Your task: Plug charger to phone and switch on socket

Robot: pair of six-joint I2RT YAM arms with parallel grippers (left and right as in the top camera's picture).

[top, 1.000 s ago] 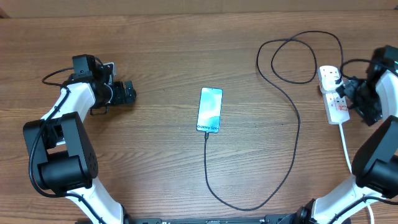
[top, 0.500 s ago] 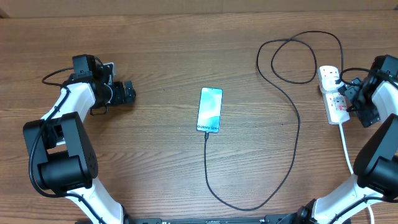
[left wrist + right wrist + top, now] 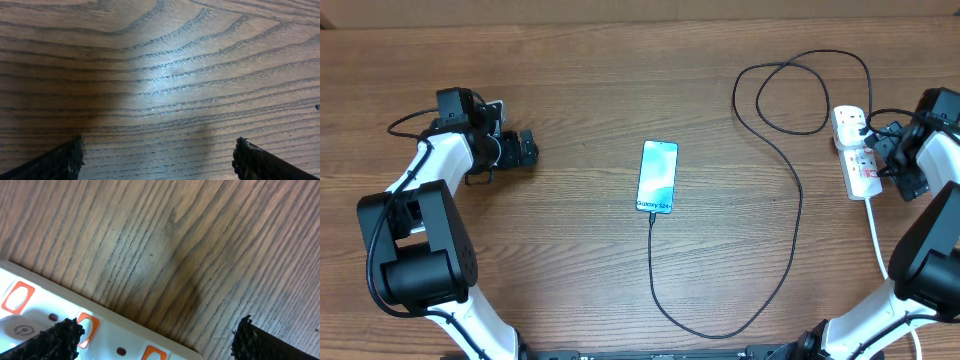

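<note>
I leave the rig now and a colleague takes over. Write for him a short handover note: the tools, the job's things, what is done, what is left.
Left tool: open, empty, over bare table at the left, far from the phone.
Right tool: open, empty, at the long edge of the socket.
Phone: flat in the middle, screen lit.
Charger: tip meets the phone's edge nearest the robot; plug appears to sit in the socket's far end.
Done: charger looks plugged into the phone.
Left: the socket switch. Whether it is already on cannot be seen; check it, and press it if it is off.
</note>
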